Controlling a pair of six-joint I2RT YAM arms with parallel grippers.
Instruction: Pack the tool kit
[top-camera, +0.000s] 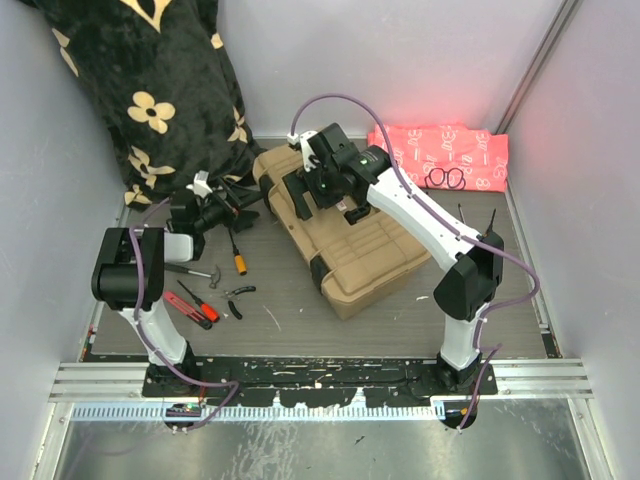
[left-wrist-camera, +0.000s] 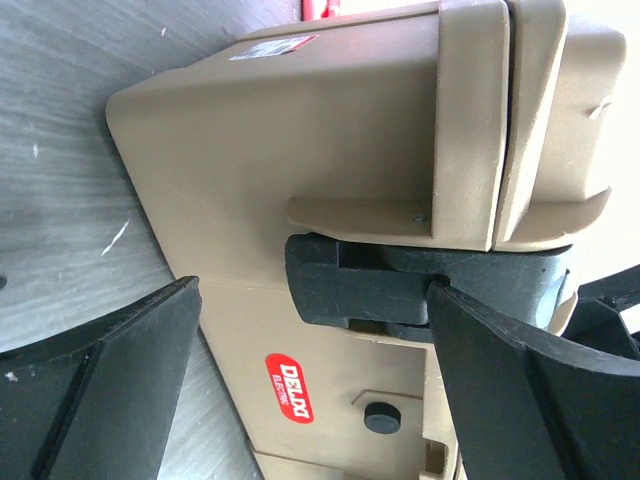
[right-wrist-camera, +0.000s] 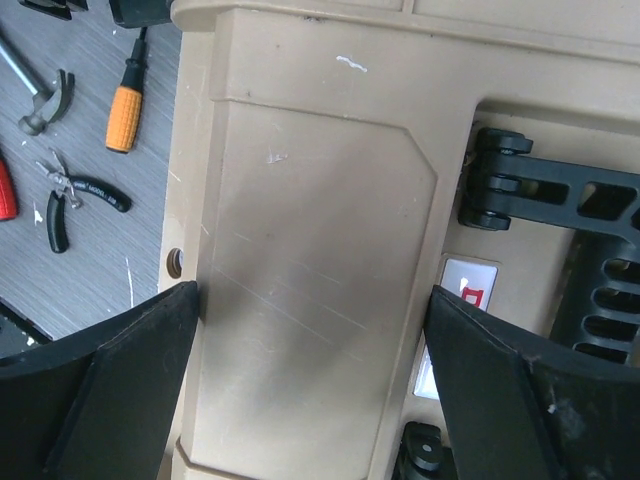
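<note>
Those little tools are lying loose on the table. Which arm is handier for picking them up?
Probably the left. The orange-handled screwdriver, hammer and pliers lie on its side, close to the open left gripper. The right gripper hovers open over the toolbox lid, farther off.

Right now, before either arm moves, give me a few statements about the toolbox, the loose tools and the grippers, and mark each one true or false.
1. The toolbox has its lid down. True.
2. Every tool is packed inside. False: the hammer, orange-handled screwdriver and black pliers lie on the table, left of the box.
3. The left gripper and right gripper are both open. True.
4. The right gripper holds the screwdriver. False: it is empty, over the toolbox's top.
5. The pink cloth lies on the toolbox. False: it lies behind the box, at the back right.
</note>
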